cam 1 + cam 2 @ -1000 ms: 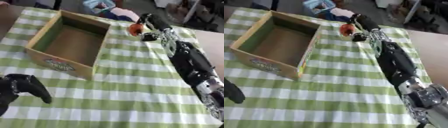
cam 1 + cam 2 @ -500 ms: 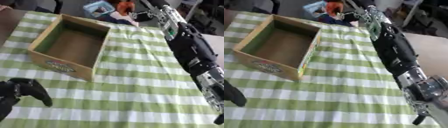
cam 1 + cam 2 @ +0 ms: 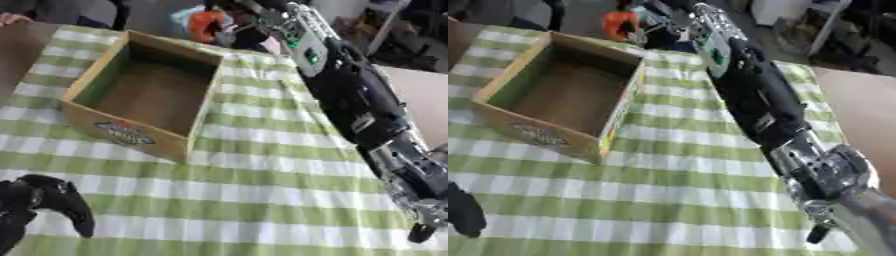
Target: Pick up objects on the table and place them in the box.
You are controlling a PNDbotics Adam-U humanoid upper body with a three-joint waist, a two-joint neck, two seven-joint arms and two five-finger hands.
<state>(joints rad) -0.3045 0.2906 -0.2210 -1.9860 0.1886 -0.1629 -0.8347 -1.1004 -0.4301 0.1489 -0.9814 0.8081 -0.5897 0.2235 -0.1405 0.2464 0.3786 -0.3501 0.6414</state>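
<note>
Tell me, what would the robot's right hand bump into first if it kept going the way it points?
Probably nothing on the table: the right hand, holding an orange object, points past the box's far corner toward background clutter. Depth is unclear.

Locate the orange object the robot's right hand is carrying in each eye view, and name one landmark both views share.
Left eye view: the orange object is at top centre, just beyond the far right corner of the box, held by the right hand.
Right eye view: it sits at the upper left of centre, again past the box's far right corner.
Shared landmark: the open wooden box on the green checked cloth.
</note>
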